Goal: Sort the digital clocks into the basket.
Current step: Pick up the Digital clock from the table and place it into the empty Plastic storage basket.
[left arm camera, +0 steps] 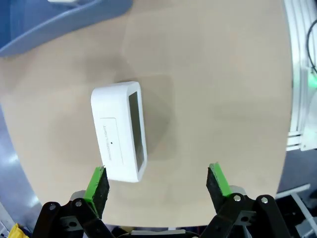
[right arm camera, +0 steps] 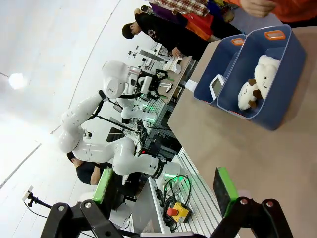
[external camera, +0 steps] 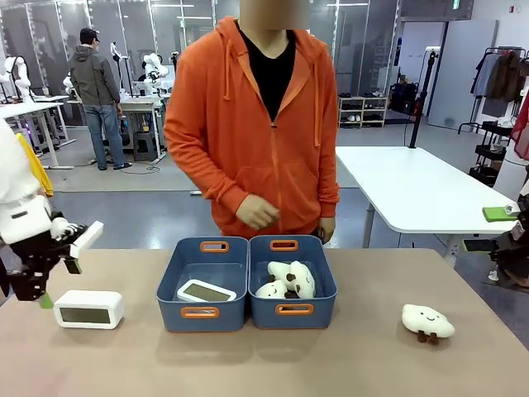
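One white digital clock [external camera: 88,308] lies on the table at the left, its grey-green face towards me. My left gripper [external camera: 37,285] hangs open just left of it and slightly above. In the left wrist view the clock [left arm camera: 121,131] lies just ahead of the left green pad [left arm camera: 97,184], off-centre from the open gripper [left arm camera: 157,183]. A second clock [external camera: 206,291] rests inside the left slate-blue basket [external camera: 231,318]. The right wrist view shows that clock [right arm camera: 217,87] in its basket [right arm camera: 208,69], far from my open right gripper [right arm camera: 164,186], which holds nothing.
The twin bin [external camera: 318,314] on the right holds two cloud plush toys [external camera: 289,279]. A third plush [external camera: 426,322] sits on the table at the right. A person in an orange hoodie [external camera: 248,124] stands behind the bins, one hand [external camera: 256,213] held above them. My right arm [external camera: 514,248] stays at the right edge.
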`<state>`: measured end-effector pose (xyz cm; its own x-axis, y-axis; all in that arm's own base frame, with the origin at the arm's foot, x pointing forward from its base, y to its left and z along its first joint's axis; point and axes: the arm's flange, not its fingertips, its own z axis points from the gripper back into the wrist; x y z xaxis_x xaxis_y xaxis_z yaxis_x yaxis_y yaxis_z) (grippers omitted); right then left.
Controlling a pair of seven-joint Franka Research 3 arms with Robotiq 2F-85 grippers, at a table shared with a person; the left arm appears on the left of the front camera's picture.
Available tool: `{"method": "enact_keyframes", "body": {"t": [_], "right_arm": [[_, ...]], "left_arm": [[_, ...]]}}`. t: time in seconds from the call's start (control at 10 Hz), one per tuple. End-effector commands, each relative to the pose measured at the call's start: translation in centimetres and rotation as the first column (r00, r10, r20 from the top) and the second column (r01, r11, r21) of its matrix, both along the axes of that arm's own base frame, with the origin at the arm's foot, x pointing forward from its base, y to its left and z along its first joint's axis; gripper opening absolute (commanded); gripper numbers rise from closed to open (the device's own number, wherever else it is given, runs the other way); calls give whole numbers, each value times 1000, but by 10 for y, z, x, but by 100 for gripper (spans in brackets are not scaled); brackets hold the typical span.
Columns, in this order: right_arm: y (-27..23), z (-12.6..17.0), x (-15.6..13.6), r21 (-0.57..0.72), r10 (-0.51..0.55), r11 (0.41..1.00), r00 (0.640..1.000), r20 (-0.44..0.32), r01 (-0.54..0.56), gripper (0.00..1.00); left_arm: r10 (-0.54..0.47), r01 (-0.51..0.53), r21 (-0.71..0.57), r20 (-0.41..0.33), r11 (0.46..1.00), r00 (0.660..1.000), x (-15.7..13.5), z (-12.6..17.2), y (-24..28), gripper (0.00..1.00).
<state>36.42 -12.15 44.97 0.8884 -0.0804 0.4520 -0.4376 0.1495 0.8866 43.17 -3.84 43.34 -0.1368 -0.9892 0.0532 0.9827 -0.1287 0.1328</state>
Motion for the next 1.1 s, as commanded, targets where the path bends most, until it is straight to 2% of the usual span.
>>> {"method": "enact_keyframes", "body": {"t": [0.0, 0.1, 0.5, 0.7, 0.9, 1.0], "right_arm": [[-1, 1, 0, 6, 5, 1000, 1000, 8, -5, 100], [-1, 1, 0, 6, 5, 1000, 1000, 8, -5, 100], [-1, 1, 0, 6, 5, 1000, 1000, 8, -5, 100], [-1, 1, 0, 6, 5, 1000, 1000, 8, -5, 100], [-1, 1, 0, 6, 5, 1000, 1000, 8, -5, 100], [-1, 1, 0, 6, 5, 1000, 1000, 8, -5, 100]], "left_arm": [[46, -46, 21, 7, 999, 999, 24, -11, 5, 100], [45, -44, -41, 27, 998, 999, 36, -22, 7, 100], [103, -103, -32, 13, 994, 995, 73, -61, 10, 100], [99, -101, -21, -91, 995, 991, 77, -78, 11, 100], [116, -116, 9, -129, 993, 985, 82, -100, 11, 100], [134, -131, 26, -173, 991, 976, 85, -113, 11, 100]]}}
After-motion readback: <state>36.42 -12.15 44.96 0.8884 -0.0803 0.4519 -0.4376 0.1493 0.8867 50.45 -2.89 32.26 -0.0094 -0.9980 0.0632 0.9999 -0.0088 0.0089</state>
